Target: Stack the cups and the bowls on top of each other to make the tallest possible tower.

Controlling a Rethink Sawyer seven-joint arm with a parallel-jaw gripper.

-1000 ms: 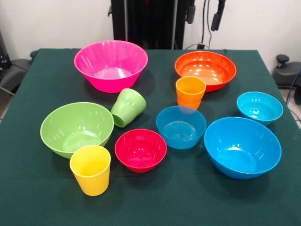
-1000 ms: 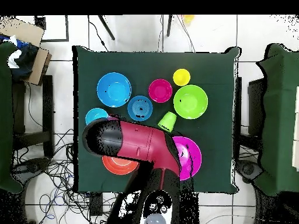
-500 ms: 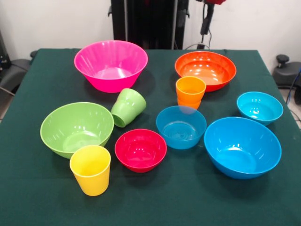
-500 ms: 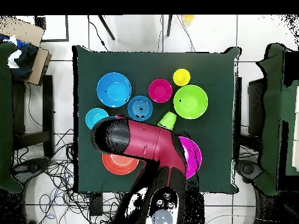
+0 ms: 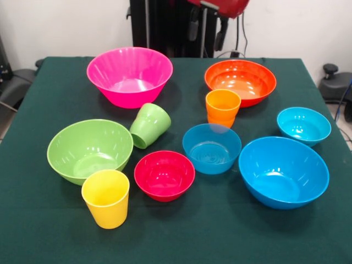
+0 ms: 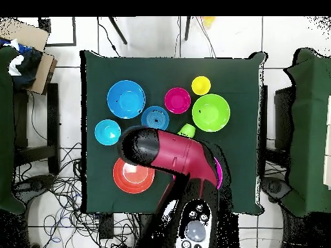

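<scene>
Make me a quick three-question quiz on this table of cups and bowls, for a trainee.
1. True or false: the green cup stands upright.
2. How many bowls are blue or cyan?
3. In the front view, the orange cup is: A. inside the orange bowl; B. upright in front of it; C. upside down on it.

Key:
1. False. It is tilted over.
2. Three: the big blue bowl, the middle blue bowl and the cyan bowl.
3. B.
</scene>
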